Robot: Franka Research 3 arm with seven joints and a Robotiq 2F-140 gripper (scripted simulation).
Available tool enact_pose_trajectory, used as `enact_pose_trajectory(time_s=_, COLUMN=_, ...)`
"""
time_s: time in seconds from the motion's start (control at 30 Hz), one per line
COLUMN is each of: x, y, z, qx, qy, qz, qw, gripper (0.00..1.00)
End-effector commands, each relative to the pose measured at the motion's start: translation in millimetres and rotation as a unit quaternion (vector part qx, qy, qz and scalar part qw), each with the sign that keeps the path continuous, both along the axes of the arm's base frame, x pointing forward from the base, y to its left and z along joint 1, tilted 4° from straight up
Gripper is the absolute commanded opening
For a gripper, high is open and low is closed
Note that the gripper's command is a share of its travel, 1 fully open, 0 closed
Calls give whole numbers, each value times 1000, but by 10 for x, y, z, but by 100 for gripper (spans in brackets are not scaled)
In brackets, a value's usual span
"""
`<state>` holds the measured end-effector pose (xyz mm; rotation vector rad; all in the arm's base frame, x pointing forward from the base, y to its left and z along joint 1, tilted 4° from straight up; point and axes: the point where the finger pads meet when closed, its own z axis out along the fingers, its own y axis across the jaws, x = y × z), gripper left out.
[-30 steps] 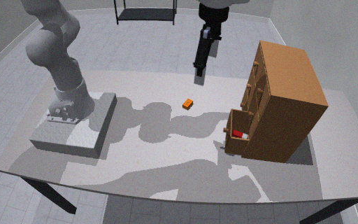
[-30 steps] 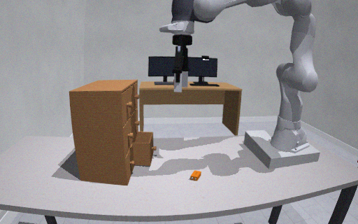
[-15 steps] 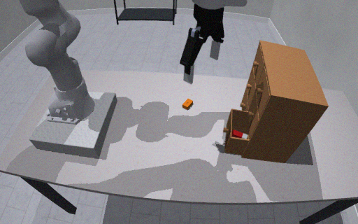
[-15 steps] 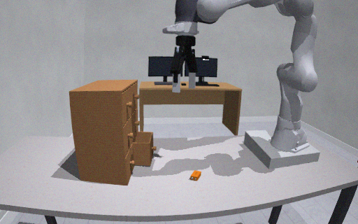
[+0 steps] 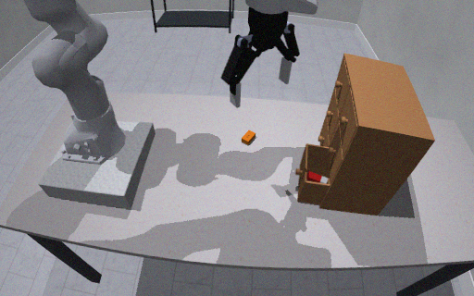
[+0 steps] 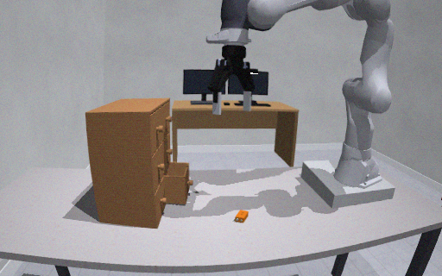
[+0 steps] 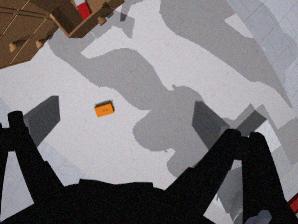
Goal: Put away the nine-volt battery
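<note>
Your pincer (image 5: 262, 74) (image 6: 231, 103) (image 7: 125, 110) was spread wide with nothing between its fingers, high above the tabletop (image 5: 168, 231) (image 6: 217, 246) (image 7: 75, 90). The orange battery (image 5: 248, 137) (image 6: 241, 216) (image 7: 104, 109) lay on the tabletop, between the arm's base (image 5: 141, 162) (image 6: 321, 190) and the wooden chest (image 5: 386, 102) (image 6: 124, 168) (image 7: 20, 30). You had one bottom drawer (image 5: 303, 191) (image 6: 177, 190) (image 7: 82, 31) standing out, with a red and white item (image 5: 314, 177) (image 7: 83, 9) inside.

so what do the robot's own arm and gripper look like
The arm is pale grey and smooth, with rounded, bulging joints, on a thick light grey rectangular base slab. The black two-finger gripper has angular, jointed linkages ending in flat grey finger pads. No cable or readable marking can be made out on either.
</note>
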<state>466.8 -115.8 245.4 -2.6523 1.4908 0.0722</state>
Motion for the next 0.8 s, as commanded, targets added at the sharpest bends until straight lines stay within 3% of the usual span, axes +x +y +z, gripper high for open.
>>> enact_pose_trajectory(time_s=0.0, x=-3, y=13, z=1, qx=-7, qy=8, qz=-87, qw=996, gripper=100)
enact_pose_trajectory(time_s=0.03, x=-3, y=13, z=1, qx=-7, qy=8, qz=-87, qw=996, gripper=100)
enact_pose_trajectory(time_s=0.07, x=-66, y=28, z=-17, qx=-5, qy=14, qz=-152, qw=988, gripper=100)
enact_pose_trajectory(time_s=0.27, x=-66, y=28, z=-17, qx=-5, qy=14, qz=-152, qw=988, gripper=100)
enact_pose_trajectory(time_s=0.3, x=-131, y=43, z=-37, qx=-4, qy=21, qz=-218, qw=976, gripper=100)
enact_pose_trajectory(time_s=0.5, x=-131, y=43, z=-37, qx=-4, qy=21, qz=-218, qw=976, gripper=100)
enact_pose_trajectory(time_s=0.53, x=-199, y=57, z=-59, qx=-3, qy=28, qz=-286, qw=958, gripper=100)
enact_pose_trajectory(time_s=0.7, x=-199, y=57, z=-59, qx=-3, qy=28, qz=-286, qw=958, gripper=100)
enact_pose_trajectory(time_s=0.73, x=-269, y=71, z=-84, qx=-2, qy=34, qz=-347, qw=937, gripper=100)
enact_pose_trajectory(time_s=0.77, x=-269, y=71, z=-84, qx=-2, qy=35, qz=-354, qw=935, gripper=100)
